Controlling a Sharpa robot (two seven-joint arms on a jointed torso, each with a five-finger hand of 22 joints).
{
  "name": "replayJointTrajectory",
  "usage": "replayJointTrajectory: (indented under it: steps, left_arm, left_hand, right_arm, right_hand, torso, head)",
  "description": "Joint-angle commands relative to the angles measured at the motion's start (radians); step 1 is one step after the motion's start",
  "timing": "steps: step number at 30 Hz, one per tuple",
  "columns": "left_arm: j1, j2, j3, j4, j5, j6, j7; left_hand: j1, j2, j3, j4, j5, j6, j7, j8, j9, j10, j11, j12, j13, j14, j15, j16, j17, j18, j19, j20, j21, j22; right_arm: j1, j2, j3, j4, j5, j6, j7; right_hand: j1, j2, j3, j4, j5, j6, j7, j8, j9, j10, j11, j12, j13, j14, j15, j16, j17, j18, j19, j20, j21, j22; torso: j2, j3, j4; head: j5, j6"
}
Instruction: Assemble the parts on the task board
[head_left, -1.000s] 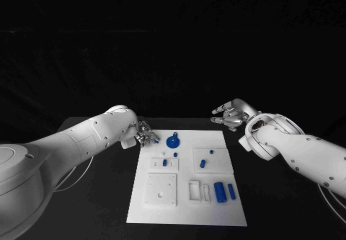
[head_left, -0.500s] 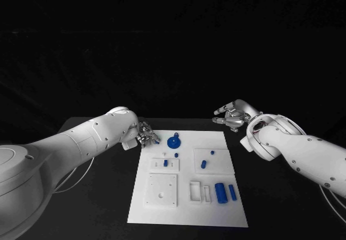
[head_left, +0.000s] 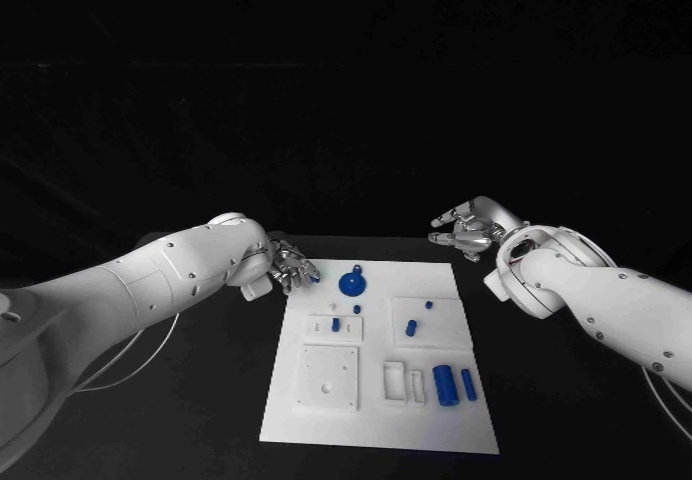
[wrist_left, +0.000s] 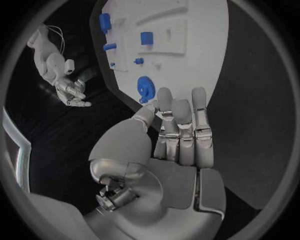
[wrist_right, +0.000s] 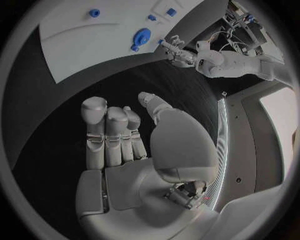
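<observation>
The white task board lies in the middle of the black table. A blue gear sits near its far edge, also in the wrist views. Small blue pegs stand in the white blocks, and two blue cylinders lie at the near right. My left hand hovers at the board's far left corner, a little left of the gear, fingers closed on a small blue peg. My right hand hangs beyond the far right corner, off the board, empty.
A square white block and a slotted white holder sit on the board's near half. Bare black table lies to either side of the board. A dark backdrop stands behind the table.
The whole picture has shifted slightly. Both hands stay about where they were, and nothing on the board has moved.
</observation>
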Motion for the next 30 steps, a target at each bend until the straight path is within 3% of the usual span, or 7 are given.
replayJointTrajectory:
  steps: [1, 10, 18, 25, 30]
  left_arm:
    - [0.005, -0.031, 0.001, 0.056, 0.115, -0.084, -0.005]
    - [0.014, -0.149, -0.009, 0.264, 0.137, -0.186, -0.013]
    - [0.015, -0.217, -0.048, 0.409, 0.084, -0.248, -0.032]
    - [0.015, -0.243, -0.089, 0.489, 0.012, -0.312, -0.039]
    - [0.014, -0.243, -0.105, 0.511, -0.042, -0.326, -0.039]
  left_hand:
    - [-0.009, -0.017, 0.043, -0.025, 0.035, 0.088, -0.077, 0.010, 0.159, 0.028, -0.010, -0.001, 0.002, 0.000, -0.007, 0.004, 0.000, -0.015, -0.007, -0.002, 0.006, 0.018]
    - [-0.040, -0.037, 0.078, -0.041, 0.077, 0.117, -0.086, 0.010, 0.192, 0.037, -0.013, 0.032, 0.015, 0.014, -0.012, 0.018, 0.011, -0.015, -0.003, -0.006, 0.025, 0.018]
    - [-0.032, -0.044, 0.077, -0.040, 0.077, 0.129, -0.089, 0.003, 0.192, 0.038, -0.016, 0.045, 0.015, 0.023, -0.014, 0.021, 0.015, -0.015, 0.000, -0.008, 0.034, 0.018]
    - [-0.031, -0.051, 0.076, -0.036, 0.079, 0.143, -0.092, -0.002, 0.188, 0.040, -0.019, 0.057, 0.012, 0.035, -0.016, 0.020, 0.018, -0.015, 0.005, -0.010, 0.043, 0.017]
    - [-0.025, -0.055, 0.074, -0.036, 0.068, 0.148, -0.093, -0.005, 0.186, 0.041, -0.020, 0.062, 0.010, 0.041, -0.017, 0.019, 0.018, -0.015, 0.007, -0.011, 0.047, 0.017]
  right_arm:
    - [0.000, -0.001, 0.001, -0.002, -0.003, 0.009, 0.002]
    - [-0.001, -0.007, 0.001, -0.004, -0.001, 0.009, 0.002]
    - [-0.003, -0.015, 0.001, -0.002, 0.001, 0.008, 0.002]
    - [-0.005, -0.022, 0.001, 0.003, 0.002, 0.008, 0.001]
    - [-0.005, -0.024, 0.001, 0.006, 0.002, 0.007, 0.001]
  right_hand:
    - [-0.011, 0.000, 0.000, 0.005, 0.003, -0.004, 0.000, -0.003, -0.001, -0.002, -0.002, 0.002, 0.000, 0.005, 0.002, 0.001, 0.000, 0.015, 0.054, 0.005, 0.003, 0.076]
    - [-0.010, -0.001, 0.000, 0.006, 0.004, 0.000, 0.000, -0.003, -0.001, -0.001, -0.002, 0.003, 0.000, 0.005, 0.002, 0.002, 0.000, 0.014, 0.054, 0.005, 0.004, 0.076]
    - [-0.010, -0.001, 0.000, 0.006, 0.004, 0.000, 0.000, -0.003, -0.001, -0.001, -0.002, 0.003, 0.000, 0.005, 0.002, 0.002, 0.000, 0.014, 0.054, 0.005, 0.004, 0.076]
    - [-0.010, -0.001, 0.000, 0.006, 0.004, 0.000, 0.000, -0.003, -0.001, -0.001, -0.002, 0.003, 0.000, 0.005, 0.002, 0.002, 0.000, 0.014, 0.054, 0.005, 0.004, 0.076]
    - [-0.010, -0.001, 0.000, 0.006, 0.004, 0.000, 0.000, -0.003, -0.001, -0.001, -0.002, 0.003, 0.000, 0.005, 0.002, 0.002, 0.000, 0.014, 0.054, 0.005, 0.004, 0.076]
  torso:
    - [-0.008, 0.0007, 0.0052]
    - [-0.020, 0.0021, 0.0158]
    - [-0.026, 0.0034, 0.0232]
    - [-0.030, 0.0043, 0.0290]
    - [-0.027, 0.0046, 0.0252]
  head:
    - [0.001, 0.000]
    - [-0.006, -0.009]
    - [-0.009, -0.021]
    - [-0.009, -0.030]
    - [-0.007, -0.029]
